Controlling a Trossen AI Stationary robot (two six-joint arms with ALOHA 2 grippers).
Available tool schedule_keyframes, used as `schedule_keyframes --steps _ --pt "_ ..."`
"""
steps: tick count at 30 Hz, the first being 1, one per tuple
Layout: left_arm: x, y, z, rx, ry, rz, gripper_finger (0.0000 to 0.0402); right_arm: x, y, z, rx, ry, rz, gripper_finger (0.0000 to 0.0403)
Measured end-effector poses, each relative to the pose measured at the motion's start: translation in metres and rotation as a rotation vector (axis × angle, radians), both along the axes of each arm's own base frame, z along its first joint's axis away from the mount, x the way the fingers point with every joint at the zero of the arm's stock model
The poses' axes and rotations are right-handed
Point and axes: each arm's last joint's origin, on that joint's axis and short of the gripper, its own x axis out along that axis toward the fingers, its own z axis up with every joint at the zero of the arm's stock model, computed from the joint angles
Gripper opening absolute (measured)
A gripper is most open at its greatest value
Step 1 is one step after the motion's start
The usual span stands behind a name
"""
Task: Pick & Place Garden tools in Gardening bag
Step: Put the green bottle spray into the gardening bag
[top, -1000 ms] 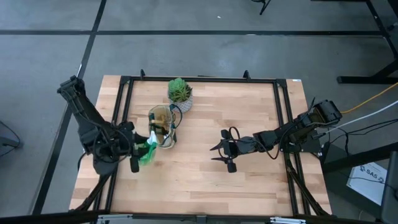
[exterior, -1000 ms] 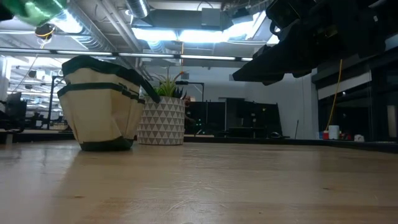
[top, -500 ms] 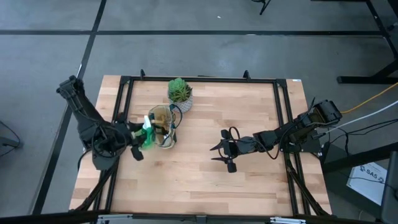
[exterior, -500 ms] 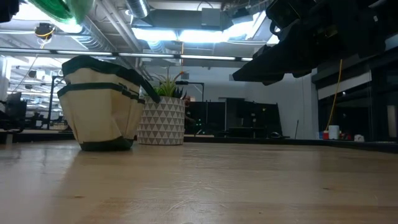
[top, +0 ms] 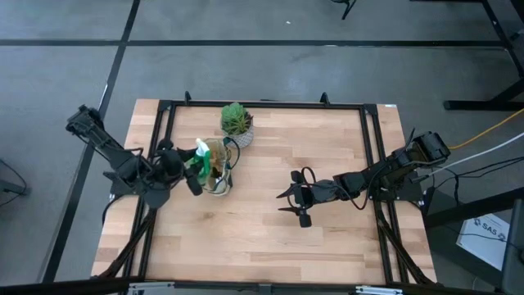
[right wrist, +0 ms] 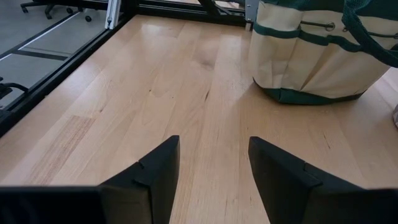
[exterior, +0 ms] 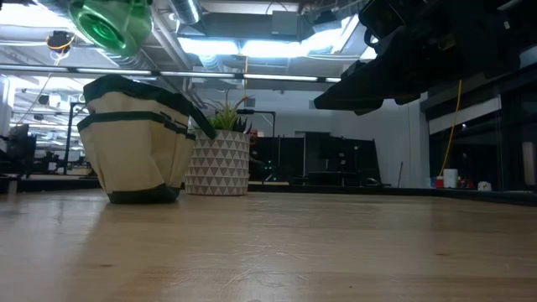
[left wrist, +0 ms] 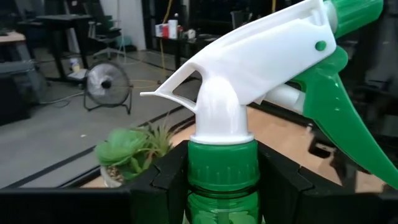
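Observation:
My left gripper (top: 190, 170) is shut on a translucent green spray bottle (top: 197, 161) with a white head and green trigger (left wrist: 249, 74). It holds the bottle in the air at the left side of the gardening bag (top: 217, 168). In the low view the bottle's round base (exterior: 111, 23) hangs above the bag (exterior: 134, 138). The cream bag with green trim stands on its base on the table. My right gripper (top: 293, 197) waits open at mid-table, right of the bag (right wrist: 317, 56), with nothing between its fingers (right wrist: 155, 171). My left gripper pinches the bottle between its two fingers (left wrist: 163, 186) just below the green collar (left wrist: 221, 177), at the top of the body. The fingers come level from the table's left and lie across the bottle. The bottle is lifted clear and is about upright, head up.
A potted green plant (top: 237, 123) in a white patterned pot (exterior: 218, 164) stands just behind the bag, toward the far edge. A black frame (top: 164, 115) runs around the table. Bare wood lies between the bag and my right gripper and along the near edge.
My left gripper has swung toward the table's far edge and toward the bag, turning as it went. The bottle has gone with it, lifted clear throughout. It has come from the bag's near left corner to beside the bag's rim, and its base now faces down toward the table.

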Motion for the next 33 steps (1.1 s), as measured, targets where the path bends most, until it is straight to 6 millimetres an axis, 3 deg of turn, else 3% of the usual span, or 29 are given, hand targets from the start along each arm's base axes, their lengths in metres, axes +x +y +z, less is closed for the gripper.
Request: schedule_keyframes --steps 7,14,21,26,33 --pt "0.016 0.015 0.008 -0.006 0.015 0.027 0.0143 0.000 0.000 0.000 0.000 0.000 0.000 0.0195" --pt "0.035 0.030 0.021 0.065 0.087 -0.211 0.0143 0.000 0.000 0.000 0.000 0.000 0.000 0.0195" --pt "0.031 0.052 0.027 0.094 0.091 -0.304 0.0143 0.000 0.000 0.000 0.000 0.000 0.000 0.0195" --pt "0.019 0.062 0.012 0.103 0.059 -0.309 0.0147 0.000 0.000 0.000 0.000 0.000 0.000 0.0195" --pt "0.003 0.071 -0.019 0.085 -0.150 -0.326 0.0146 0.000 0.000 0.000 0.000 0.000 0.000 0.0195"
